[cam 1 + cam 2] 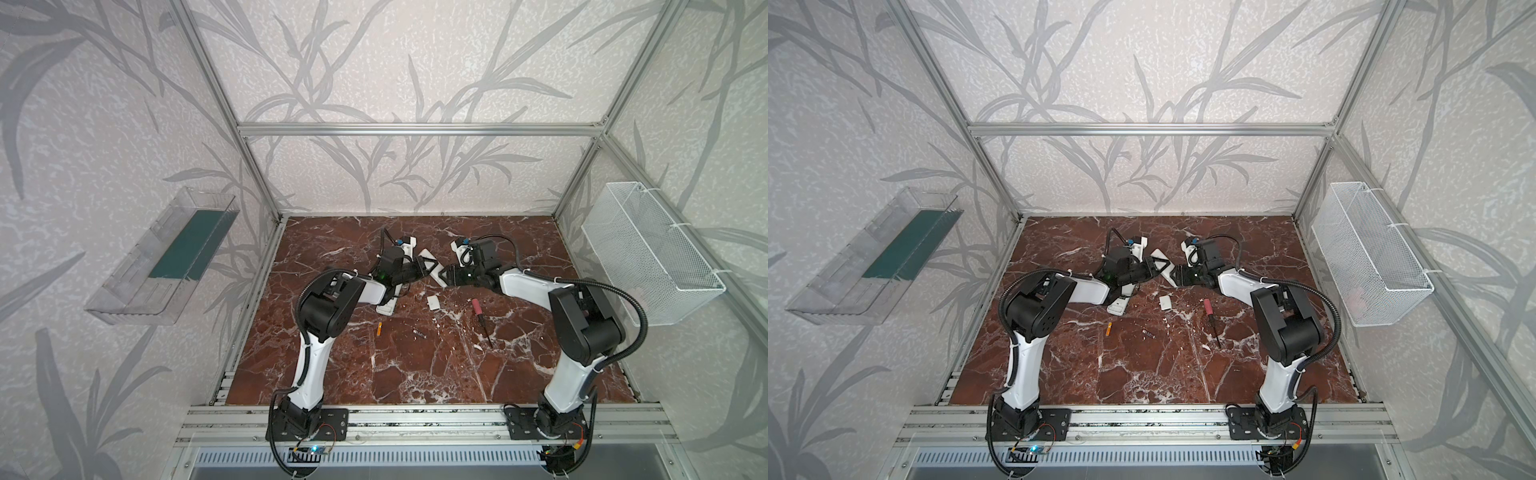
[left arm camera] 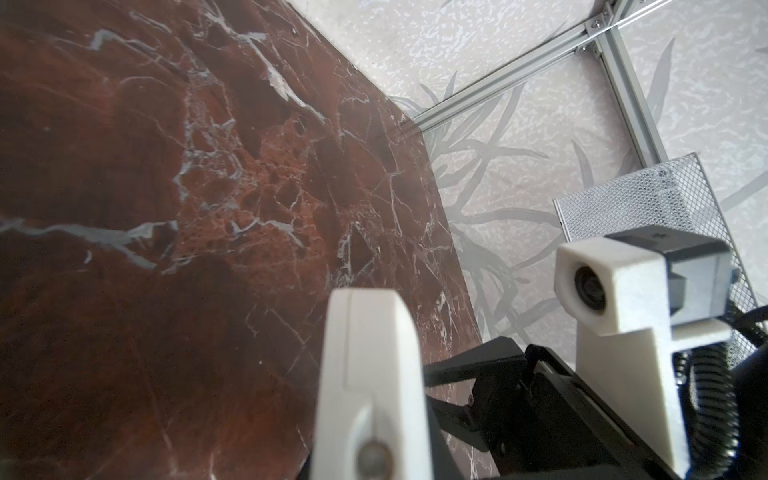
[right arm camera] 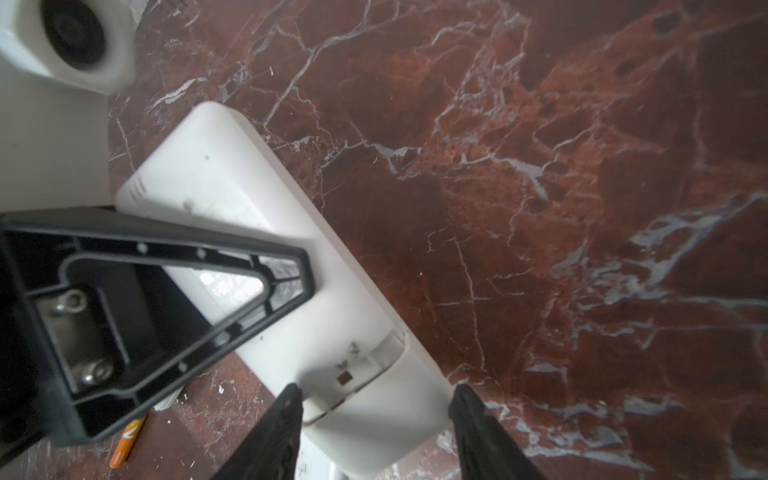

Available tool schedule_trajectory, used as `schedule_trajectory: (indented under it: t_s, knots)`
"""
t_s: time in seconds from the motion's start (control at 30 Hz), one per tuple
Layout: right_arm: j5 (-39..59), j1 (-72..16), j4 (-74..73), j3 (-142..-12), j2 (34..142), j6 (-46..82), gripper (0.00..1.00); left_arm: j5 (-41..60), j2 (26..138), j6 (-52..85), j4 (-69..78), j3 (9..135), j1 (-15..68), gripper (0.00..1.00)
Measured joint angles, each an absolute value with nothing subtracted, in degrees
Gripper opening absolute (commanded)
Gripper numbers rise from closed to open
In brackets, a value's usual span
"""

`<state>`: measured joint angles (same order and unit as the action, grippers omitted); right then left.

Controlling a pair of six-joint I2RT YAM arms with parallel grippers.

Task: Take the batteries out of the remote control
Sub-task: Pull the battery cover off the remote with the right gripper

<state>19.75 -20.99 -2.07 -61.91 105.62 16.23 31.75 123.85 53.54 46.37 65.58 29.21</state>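
Observation:
A white remote control (image 3: 332,324) is held above the marble table (image 1: 415,374) at mid-back, between both arms. My left gripper (image 1: 428,267) is shut on its front and back faces; one black finger (image 3: 166,232) lies across its back. In the left wrist view the remote (image 2: 370,374) shows edge-on. My right gripper (image 3: 380,390) is closing across the end of the remote that has the seam and latch. An orange battery (image 1: 379,328) and a dark battery (image 1: 419,333) lie loose on the table in both top views. The orange battery (image 3: 126,442) also shows below the left finger.
A second white remote (image 1: 386,307) lies partly under the left arm. A small white cover (image 1: 433,302) and a pink-handled screwdriver (image 1: 477,308) lie near the middle. A wire basket (image 1: 652,253) hangs on the right wall, a clear tray (image 1: 166,257) on the left.

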Motion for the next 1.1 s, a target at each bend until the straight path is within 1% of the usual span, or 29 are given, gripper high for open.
schedule_trajectory:
  t_s: [0.13, 0.37, 0.6, 0.8, 0.83, 0.93, 1.03, 1.1]
  knots:
    - [19.53, -20.93, -0.78, -63.96, 108.18, 16.62, 0.55, 30.92, 124.64, 53.23, 46.17, 65.56, 28.97, 0.04]
    - [17.80, -20.95, 3.11, -66.41, 109.10, 15.90, 0.55, 31.00, 124.84, 51.13, 45.71, 65.63, 29.04, 0.04]
    - [14.94, -20.95, 11.62, -71.53, 111.66, 13.30, 0.55, 30.70, 124.81, 42.06, 40.07, 67.33, 29.41, 0.04]
    - [13.26, -20.95, 17.32, -73.43, 111.83, 10.72, 0.55, 29.58, 123.17, 33.87, 35.35, 68.31, 29.63, 0.04]
    - [13.30, -20.95, 17.65, -73.38, 111.81, 10.26, 0.56, 29.52, 122.91, 32.75, 34.54, 68.45, 29.63, 0.04]
    - [14.39, -20.95, 16.05, -71.29, 110.85, 8.34, 0.62, 29.52, 122.15, 29.74, 31.92, 69.10, 29.63, 0.04]
    - [16.78, -20.95, 10.85, -65.12, 107.44, 5.80, 0.67, 30.11, 121.99, 28.45, 30.11, 70.37, 29.56, 0.04]
    - [18.39, -20.95, 4.91, -59.37, 104.29, 3.70, 0.70, 31.05, 121.99, 28.75, 30.06, 70.91, 29.56, 0.04]
